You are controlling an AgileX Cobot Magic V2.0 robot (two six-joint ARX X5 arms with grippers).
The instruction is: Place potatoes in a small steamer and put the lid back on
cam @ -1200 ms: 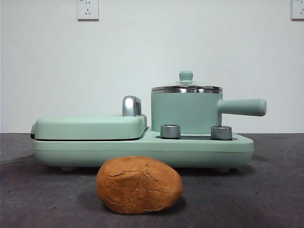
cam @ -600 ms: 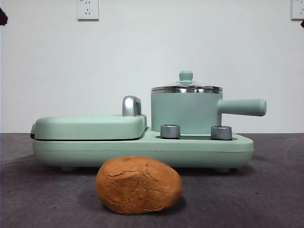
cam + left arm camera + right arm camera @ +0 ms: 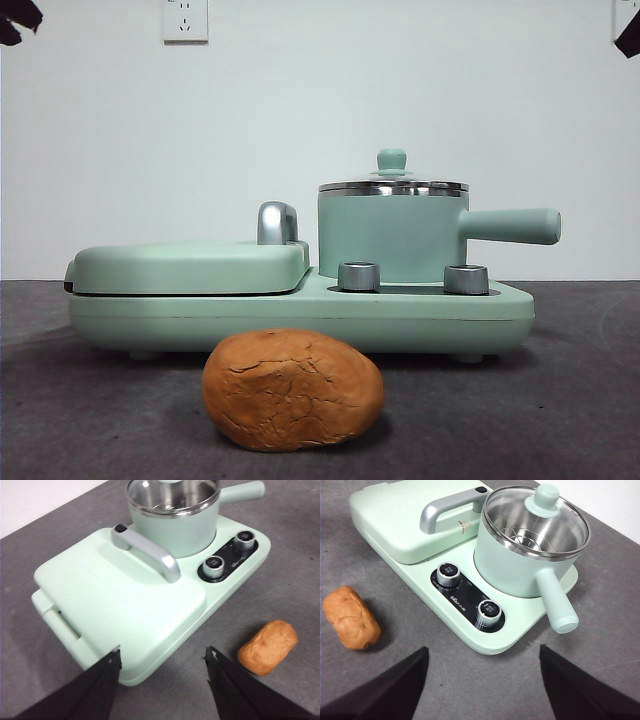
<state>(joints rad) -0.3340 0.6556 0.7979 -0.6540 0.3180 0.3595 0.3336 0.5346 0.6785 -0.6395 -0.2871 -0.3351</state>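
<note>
The orange-brown bread roll (image 3: 293, 389) (image 3: 268, 647) (image 3: 351, 617) lies on the grey table in front of the appliance. The mint-green steamer pot (image 3: 392, 236) (image 3: 173, 526) (image 3: 519, 566) stands on the right end of the appliance base, its straight handle (image 3: 510, 226) (image 3: 557, 606) pointing right. The glass lid (image 3: 392, 180) (image 3: 537, 522) with a mint knob sits on the pot. My left gripper (image 3: 163, 661) hovers open above the griddle end. High over the table's near right side, the right gripper (image 3: 484, 656) is open too. Both show only as black tips (image 3: 18, 18) at the front view's top corners.
The flat mint-green griddle cover (image 3: 188, 266) (image 3: 117, 592) with a steel handle (image 3: 277, 222) (image 3: 449, 507) fills the appliance's left half. Two steel knobs (image 3: 358, 276) (image 3: 466, 279) sit in front of the pot. A white wall with sockets (image 3: 185, 19) stands behind.
Black arm tips have come into the front view's top corners and grown larger. The bread roll, pot and lid have not moved.
</note>
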